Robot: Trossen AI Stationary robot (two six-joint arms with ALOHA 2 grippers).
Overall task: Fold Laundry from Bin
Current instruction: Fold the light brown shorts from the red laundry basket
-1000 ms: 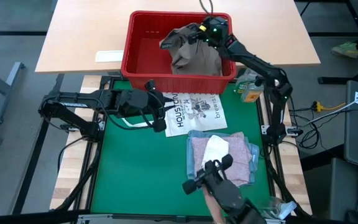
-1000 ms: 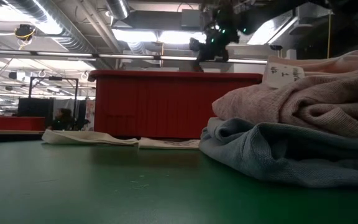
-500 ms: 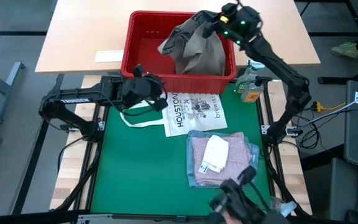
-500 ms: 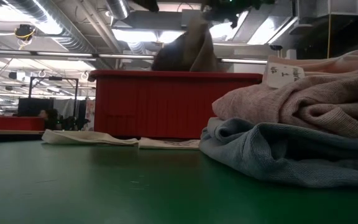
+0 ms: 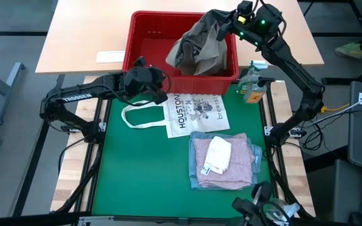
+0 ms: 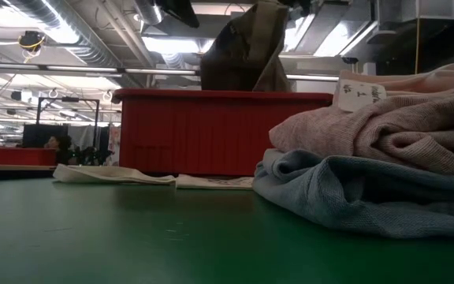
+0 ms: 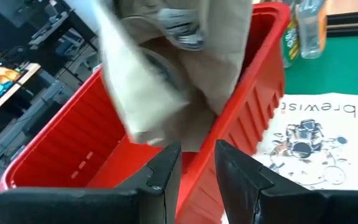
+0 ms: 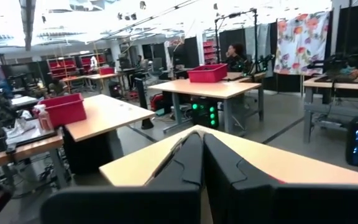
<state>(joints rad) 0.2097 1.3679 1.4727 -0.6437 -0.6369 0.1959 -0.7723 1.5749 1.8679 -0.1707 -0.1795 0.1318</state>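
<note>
A: Though most of the folding looks done, how much would you say is left?

B: Starting nearest the front of the bench point(image 5: 143, 182), well short of the bin point(image 5: 149, 37), there is a finished stack: a pale pink garment point(image 5: 225, 164) folded on top of a light blue one point(image 6: 353, 197), with a white tag showing. Between that stack and the bin lies the flat white tote bag point(image 5: 190, 114), which is not laundry. So at least two pieces are done, by my reckoning.

A: And at the bin itself?

B: The right gripper point(image 5: 234, 17) is over the bin's far right corner, pinched shut on the khaki-grey garment point(image 5: 200, 44), which hangs from it with its lower part still inside the bin. The left gripper point(image 5: 144, 66) sits just at the bin's near left wall, fingers point(image 7: 160, 180) slightly parted and holding nothing. I can't see other clothes inside the bin; the visible floor is bare red. My guess is this is the last piece, yet to be carried out, spread and folded.

A: What changed over the last second?

B: The right gripper rose and drew back from inside the bin, lifting the cloth partway out. The left arm swung from beside the tote towards the bin. The dark object at the bench's front edge has mostly dropped out of sight.
</note>
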